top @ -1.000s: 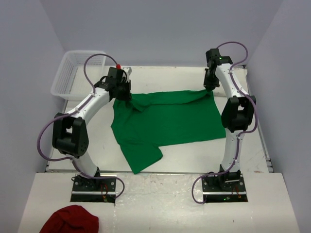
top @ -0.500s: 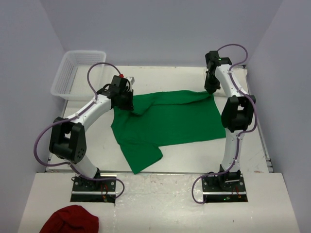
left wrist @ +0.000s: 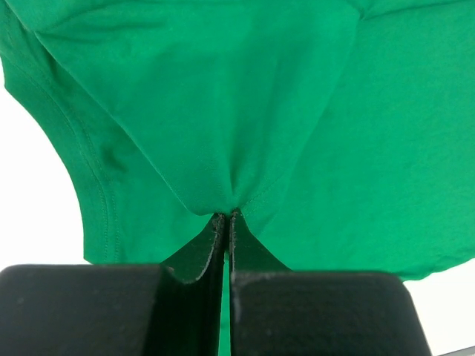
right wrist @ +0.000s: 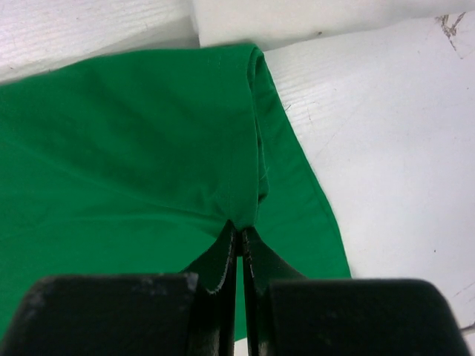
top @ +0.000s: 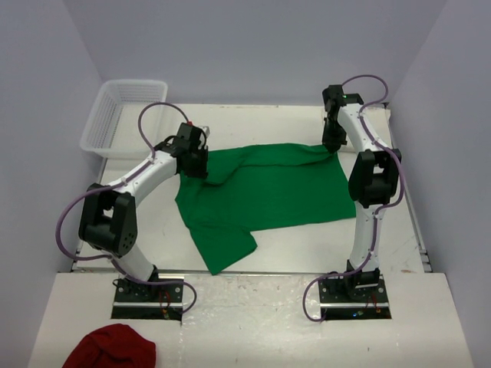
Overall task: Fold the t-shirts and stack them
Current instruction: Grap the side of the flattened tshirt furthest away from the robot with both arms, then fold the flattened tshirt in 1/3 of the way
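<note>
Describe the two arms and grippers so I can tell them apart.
Identical build: left arm and right arm have white links, bulky black joints, a looping purple cable each. Black left gripper and right gripper, thin tapered fingers. Only the left wrist carries a red cap.

I see a flat white table (top: 261, 123) with a bright green cotton t-shirt (top: 268, 192) spread across its middle, one sleeve reaching toward the near edge. A white plastic mesh basket (top: 115, 115) sits at the far left corner, apart from the shirt. A crumpled dark red cloth (top: 111, 349) lies on the white near ledge (top: 253, 322), at its left.
</note>
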Available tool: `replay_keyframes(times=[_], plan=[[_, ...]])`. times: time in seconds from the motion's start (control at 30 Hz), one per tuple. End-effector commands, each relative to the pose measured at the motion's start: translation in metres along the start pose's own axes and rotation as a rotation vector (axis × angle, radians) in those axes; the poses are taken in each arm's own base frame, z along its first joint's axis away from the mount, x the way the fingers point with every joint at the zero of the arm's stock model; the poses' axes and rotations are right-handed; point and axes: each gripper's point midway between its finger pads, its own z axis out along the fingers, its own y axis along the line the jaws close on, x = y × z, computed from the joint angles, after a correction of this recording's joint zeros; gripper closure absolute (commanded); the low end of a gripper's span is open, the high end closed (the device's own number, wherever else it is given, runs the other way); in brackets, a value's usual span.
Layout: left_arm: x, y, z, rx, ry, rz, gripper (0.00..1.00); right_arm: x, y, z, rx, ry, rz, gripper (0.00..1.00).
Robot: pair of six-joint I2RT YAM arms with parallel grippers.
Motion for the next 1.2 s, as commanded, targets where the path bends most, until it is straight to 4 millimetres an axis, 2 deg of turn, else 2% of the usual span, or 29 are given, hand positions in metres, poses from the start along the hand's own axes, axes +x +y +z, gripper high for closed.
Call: replay_keyframes(times=[0.0, 0.17, 0.27, 0.47, 0.63, 0.8, 1.07, 1.13, 1.17], plan=[[0.012, 0.005, 0.008, -0.020, 0.033, -0.021, 1.00, -0.003, -0.001, -0.002, 0.000, 0.000, 0.008, 1.00], [0.023, 0.011, 0.015, -0.054, 0.061, -0.053, 0.97, -0.001, -0.002, 0.001, 0.003, 0.007, 0.007, 1.00], [0.027, 0.012, 0.018, -0.060, 0.078, -0.054, 1.00, -0.001, -0.002, 0.001, 0.000, 0.003, 0.007, 1.00], [0.011, 0.008, 0.014, -0.046, 0.034, -0.057, 1.00, -0.002, -0.001, 0.000, -0.001, 0.004, 0.004, 1.00], [0.019, 0.010, 0.017, -0.052, 0.066, -0.061, 1.00, -0.001, -0.001, 0.002, 0.000, 0.013, 0.006, 1.00], [0.029, 0.014, 0.019, -0.065, 0.093, -0.049, 1.00, 0.006, -0.002, 0.007, 0.012, 0.035, 0.002, 1.00], [0.024, 0.013, 0.017, -0.061, 0.085, -0.034, 1.00, 0.025, -0.003, 0.015, 0.022, 0.087, -0.004, 1.00], [0.020, 0.012, 0.015, -0.057, 0.076, -0.027, 1.00, 0.030, -0.002, 0.017, 0.017, 0.099, -0.002, 0.91], [0.019, 0.011, 0.014, -0.055, 0.077, -0.023, 1.00, 0.030, -0.003, 0.015, 0.013, 0.096, 0.001, 0.80]])
